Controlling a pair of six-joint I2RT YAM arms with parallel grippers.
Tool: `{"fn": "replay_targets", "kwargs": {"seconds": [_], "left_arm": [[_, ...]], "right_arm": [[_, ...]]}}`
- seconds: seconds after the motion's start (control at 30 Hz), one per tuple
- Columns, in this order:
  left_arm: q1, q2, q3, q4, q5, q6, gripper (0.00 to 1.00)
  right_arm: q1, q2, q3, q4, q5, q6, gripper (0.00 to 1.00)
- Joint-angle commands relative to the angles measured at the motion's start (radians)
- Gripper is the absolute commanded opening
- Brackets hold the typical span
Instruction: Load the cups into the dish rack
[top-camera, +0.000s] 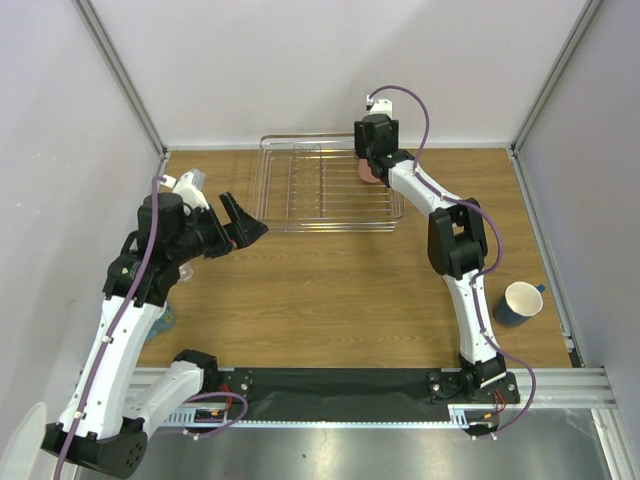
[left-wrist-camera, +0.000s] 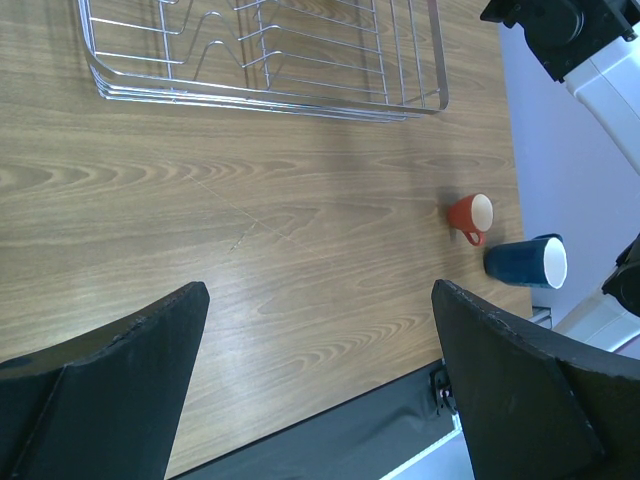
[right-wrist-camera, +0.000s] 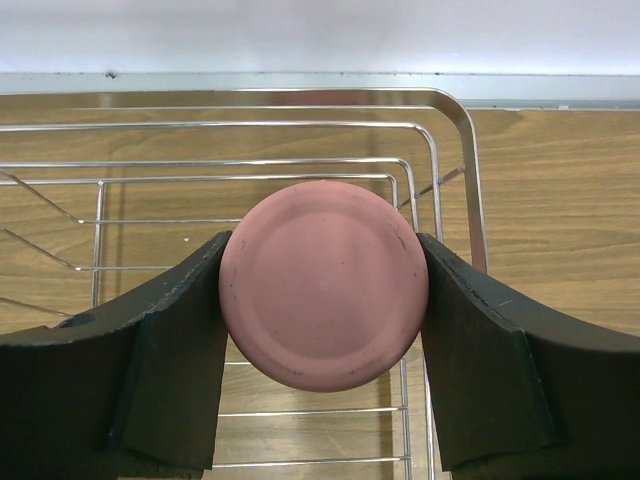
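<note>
My right gripper (top-camera: 367, 163) is shut on the pink tumbler (top-camera: 369, 174) and holds it over the right end of the silver wire dish rack (top-camera: 300, 190). In the right wrist view the tumbler's round base (right-wrist-camera: 323, 285) faces the camera, with both pads pressed on its sides above the rack's bars (right-wrist-camera: 455, 150). My left gripper (top-camera: 245, 222) is open and empty above the table, left of the rack. The left wrist view shows the small orange cup (left-wrist-camera: 471, 215) and the dark blue white-lined mug (left-wrist-camera: 528, 262) standing upright, and the rack (left-wrist-camera: 270, 60). The mug (top-camera: 520, 303) stands at the right.
A bluish object (top-camera: 165, 315) shows partly under my left arm near the left wall. The orange cup is hidden behind my right arm in the top view. Grey walls close the table on three sides. A black strip (top-camera: 340, 382) runs along the near edge.
</note>
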Motion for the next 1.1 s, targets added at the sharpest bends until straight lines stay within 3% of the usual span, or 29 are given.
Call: {"fn": "replay_targets", "kwargs": {"seconds": [0.0, 0.57, 0.87, 1.07], "left_arm": [[0.005, -0.004, 0.035, 0.018, 0.016, 0.024, 1.00], [0.005, -0.010, 0.025, 0.008, 0.025, 0.027, 1.00], [0.005, -0.007, 0.025, 0.010, 0.028, 0.024, 1.00], [0.005, -0.003, 0.030, 0.005, 0.031, 0.022, 1.00]], "right_arm": [[0.006, -0.010, 0.017, 0.029, 0.019, 0.013, 0.05], [0.003, 0.011, 0.014, 0.014, 0.019, 0.019, 0.20], [0.002, 0.020, 0.020, 0.005, 0.014, 0.004, 0.34], [0.003, 0.014, 0.027, -0.011, 0.010, 0.002, 0.52]]}}
